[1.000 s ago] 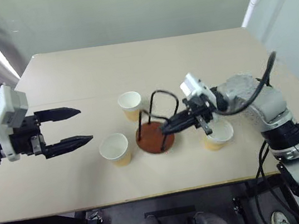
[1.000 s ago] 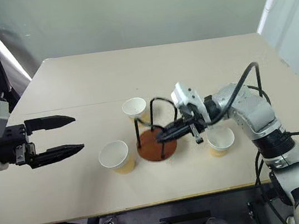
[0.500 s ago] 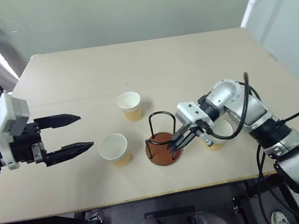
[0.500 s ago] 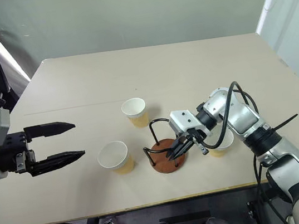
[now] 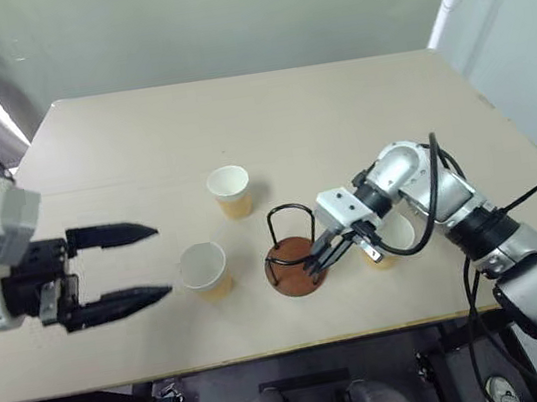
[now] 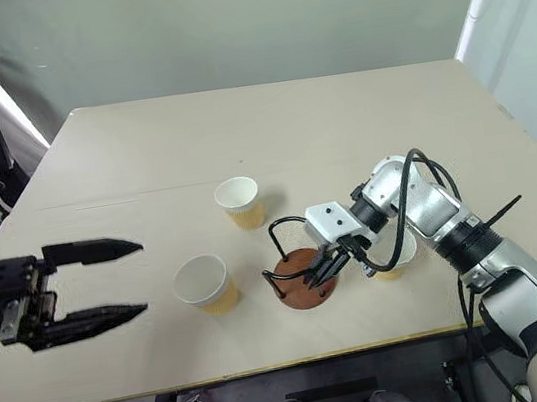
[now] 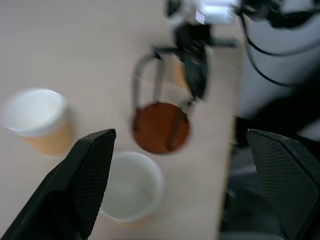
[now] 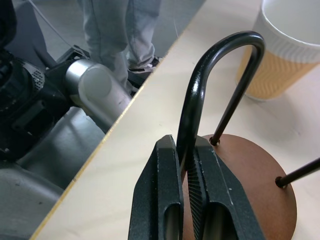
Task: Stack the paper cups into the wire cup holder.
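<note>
While the right gripper (image 8: 186,197) is clamped on one wire loop of the wire cup holder (image 5: 292,252), the holder sits on the bench (image 5: 235,115) near the front edge, between the cups. No cup in it yet. Nearest cup (image 5: 204,269) stands just to the holder's left, a second cup (image 5: 229,190) a bit further back, the third cup (image 5: 384,241) just right of the holder, partly hidden behind the right arm. All three upright, mouths up.

Left gripper (image 5: 117,267) hangs wide open and empty above the bench's left side, aimed toward the nearest cup, well apart from it.

Risks, as I judge them:
- Grip is on thin wire, high on the loop. Any twist of the wrist could tip the holder or drag the disc base along the bench.
- Holder is close to the front edge; a pull that way could slide it off.
- Right arm sits close against the third cup, so a swing out could knock it over.
- Left gripper coming in wide could shove the nearest cup instead of straddling it, or crush the paper wall if it squeezes hard.
</note>
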